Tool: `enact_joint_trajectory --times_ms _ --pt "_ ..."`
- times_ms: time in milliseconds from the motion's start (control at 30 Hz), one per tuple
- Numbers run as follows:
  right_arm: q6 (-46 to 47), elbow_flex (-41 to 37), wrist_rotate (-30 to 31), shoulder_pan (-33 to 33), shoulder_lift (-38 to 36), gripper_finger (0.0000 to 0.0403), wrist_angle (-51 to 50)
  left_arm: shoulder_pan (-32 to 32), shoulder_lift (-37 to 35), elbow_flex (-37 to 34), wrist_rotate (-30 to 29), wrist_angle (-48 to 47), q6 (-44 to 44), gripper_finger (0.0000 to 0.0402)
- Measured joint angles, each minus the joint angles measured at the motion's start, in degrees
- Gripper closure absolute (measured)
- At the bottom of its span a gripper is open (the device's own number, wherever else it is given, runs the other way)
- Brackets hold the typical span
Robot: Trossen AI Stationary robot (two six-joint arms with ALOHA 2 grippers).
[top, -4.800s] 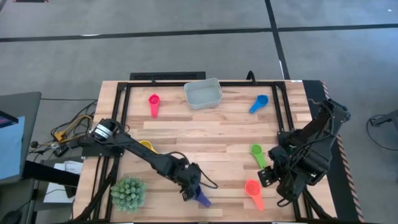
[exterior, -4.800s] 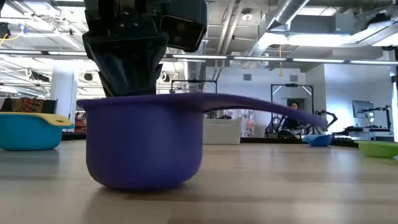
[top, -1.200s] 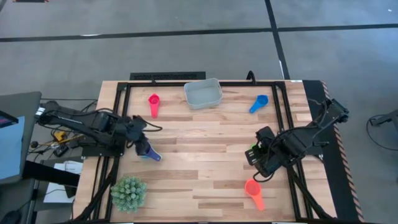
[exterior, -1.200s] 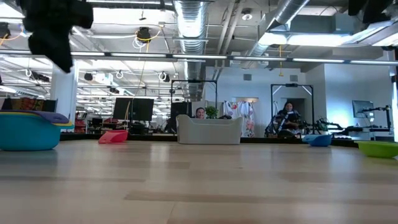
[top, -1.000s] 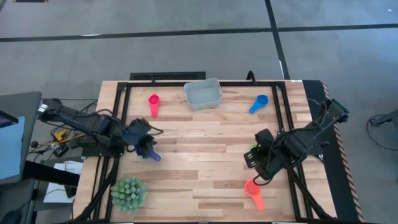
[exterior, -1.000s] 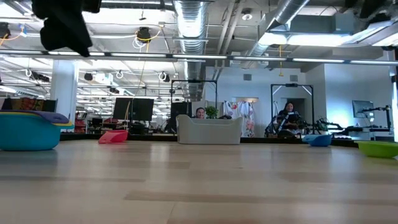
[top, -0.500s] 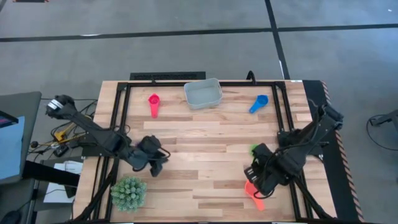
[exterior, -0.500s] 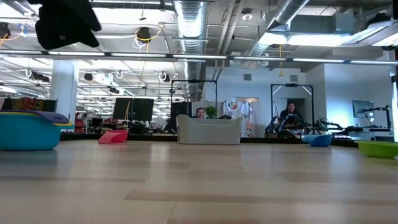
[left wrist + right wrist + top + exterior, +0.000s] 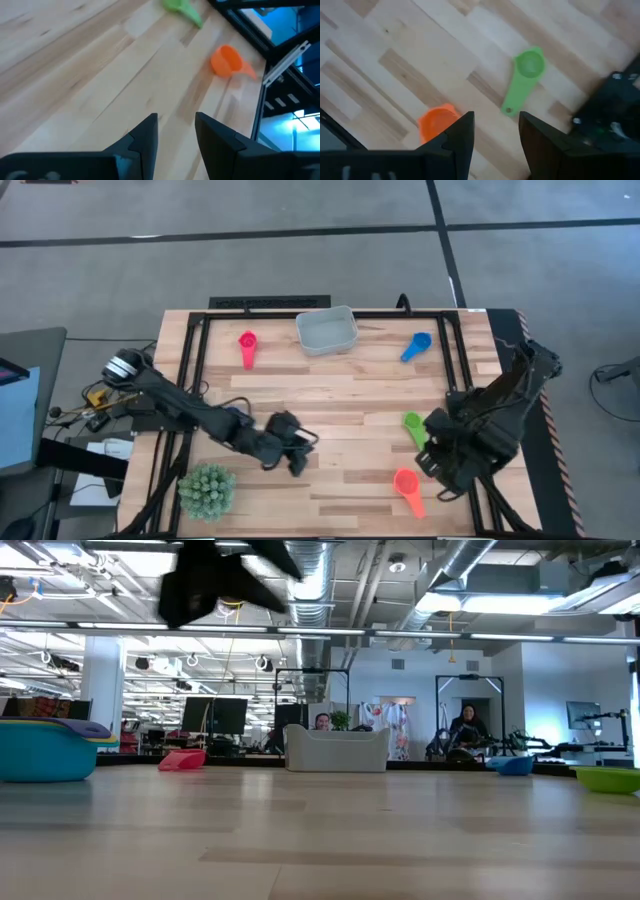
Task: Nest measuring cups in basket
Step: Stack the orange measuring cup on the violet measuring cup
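Observation:
My left gripper [image 9: 296,461] hangs open and empty over the table's middle, near the front; its wrist view [image 9: 175,120] shows bare wood between the fingers. My right gripper [image 9: 436,465] is open and empty at the front right, beside the orange cup [image 9: 406,487] and the green cup [image 9: 413,427]; both cups lie on the wood. The red cup [image 9: 247,345] and blue cup [image 9: 415,345] lie at the back on either side of the basket [image 9: 327,330]. A light blue cup [image 9: 45,755] at the left holds a yellow and a dark blue cup.
A spiky green ball-shaped plant [image 9: 207,488] stands at the front left corner. A black frame [image 9: 200,340] runs around the table's edges. Bare wood lies between the two grippers. People and furniture show in the room behind the table.
My left gripper has left the nested cups at the left and swung toward the table's right and near edge, out over the middle. My right gripper has drawn back toward the near edge and slightly right, uncovering the green cup.

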Motion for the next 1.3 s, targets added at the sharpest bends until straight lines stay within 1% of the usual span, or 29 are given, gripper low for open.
enact_joint_trajectory --times_ms 233,367,533,733,867,967,1033,1133,1233,1300 --pt "2.0 0.0 3.8 2.3 -3.9 0.0219 0.2 2.8 12.6 16.2 0.8 -5.4 2.0 0.0284" --pt "-1.0 0.0 5.6 2.2 -5.5 0.0216 0.2 4.1 18.1 23.4 1.2 -7.2 2.0 0.0283" --pt "-7.0 0.0 7.9 0.9 -8.0 0.0220 0.3 5.4 23.1 29.5 2.4 -8.4 1.9 0.0283" --pt "-14.8 0.0 13.0 0.2 -11.7 0.0227 0.2 6.4 27.9 35.0 2.7 -8.0 1.0 0.0283" --pt "-17.3 -0.3 16.3 0.2 -14.2 0.0224 0.3 6.6 30.9 38.1 2.7 -7.6 0.5 0.0283" --pt "-16.9 -3.8 18.8 0.2 -17.2 0.0221 1.3 6.8 33.3 39.9 2.7 -7.7 -0.6 0.0283" --pt "-16.9 -7.5 20.0 0.0 -19.6 0.0220 3.8 7.0 34.6 41.2 2.7 -7.9 -0.7 0.0283" --pt "-18.7 -13.5 21.3 -1.3 -23.3 0.0221 11.8 7.1 35.9 43.1 2.7 -7.8 -0.7 0.0283" --pt "-23.0 -19.4 20.5 -2.9 -26.7 0.0223 20.8 7.6 36.0 43.4 2.6 -7.6 -0.3 0.0283" --pt "-23.0 -22.9 20.1 -3.1 -28.9 0.0225 23.4 8.0 36.0 43.4 1.8 -7.9 1.1 0.0283"
